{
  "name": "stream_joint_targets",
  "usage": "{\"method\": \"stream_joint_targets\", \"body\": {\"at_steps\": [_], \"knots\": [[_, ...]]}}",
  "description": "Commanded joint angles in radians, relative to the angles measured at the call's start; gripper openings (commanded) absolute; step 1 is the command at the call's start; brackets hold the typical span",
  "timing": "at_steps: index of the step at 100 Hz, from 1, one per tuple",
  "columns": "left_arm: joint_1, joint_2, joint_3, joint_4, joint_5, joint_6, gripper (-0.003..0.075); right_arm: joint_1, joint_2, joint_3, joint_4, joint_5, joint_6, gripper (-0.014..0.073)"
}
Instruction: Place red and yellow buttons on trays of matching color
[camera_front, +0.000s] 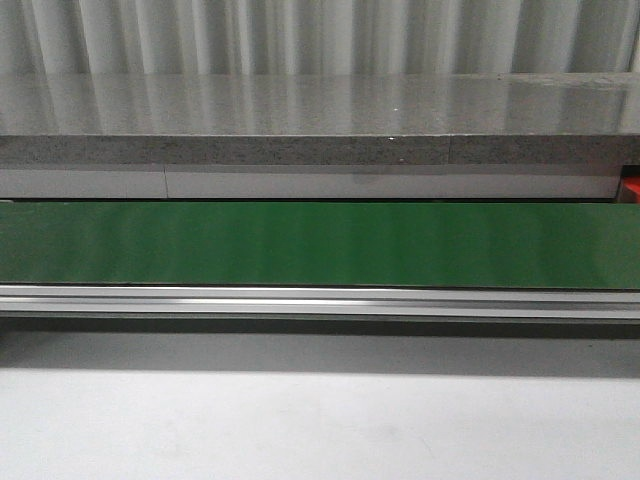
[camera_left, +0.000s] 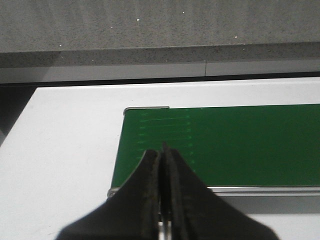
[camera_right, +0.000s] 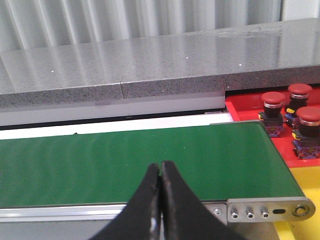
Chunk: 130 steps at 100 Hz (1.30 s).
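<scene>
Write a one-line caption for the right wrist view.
Shut right gripper above the green conveyor belt; three red buttons sit on the red tray.

Support surface: flat white table top (camera_front: 300, 430), matte, running across the front view below the conveyor.
Conveyor: long green belt (camera_front: 300, 245) in a silver aluminium side rail (camera_front: 300, 298), resting on the table.
Belt load: nothing visible on the belt.
Red tray: red plastic tray (camera_right: 240, 107) at the belt's right end, carrying three red mushroom-head push buttons (camera_right: 273, 102).
Yellow tray: yellow plastic tray (camera_right: 307, 185) adjoining the red tray.
Backing: grey speckled stone ledge (camera_front: 320, 150) behind the belt.
</scene>
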Motion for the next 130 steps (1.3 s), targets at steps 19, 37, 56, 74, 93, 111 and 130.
{"method": "stream_joint_targets", "body": {"at_steps": [19,37,56,74,93,111,130], "knots": [[-0.009,-0.028,0.072,0.002,-0.256,-0.005,-0.002,-0.004,-0.016,-0.019,0.004,-0.082,0.002,-0.0067],[-0.011,-0.112,0.228,-0.029,-0.513,-0.005,-0.002,-0.004,-0.016,-0.019,0.004,-0.082,0.002,-0.0067],[-0.011,-0.228,0.382,-0.031,-0.536,-0.062,-0.002,-0.004,-0.016,-0.019,0.004,-0.082,0.002,-0.0067],[-0.011,-0.37,0.501,-0.035,-0.55,-0.09,-0.002,-0.004,-0.016,-0.019,0.004,-0.082,0.002,-0.0067],[-0.015,-0.45,0.537,-0.033,-0.554,-0.09,-0.002,-0.004,-0.016,-0.019,0.004,-0.082,0.002,-0.0067],[-0.049,-0.452,0.537,-0.023,-0.554,-0.09,-0.002,-0.004,-0.016,-0.019,0.004,-0.08,0.002,-0.0067],[-0.06,-0.452,0.537,-0.014,-0.554,-0.09,-0.002,-0.004,-0.016,-0.019,0.004,-0.079,0.002,-0.0067]]}}
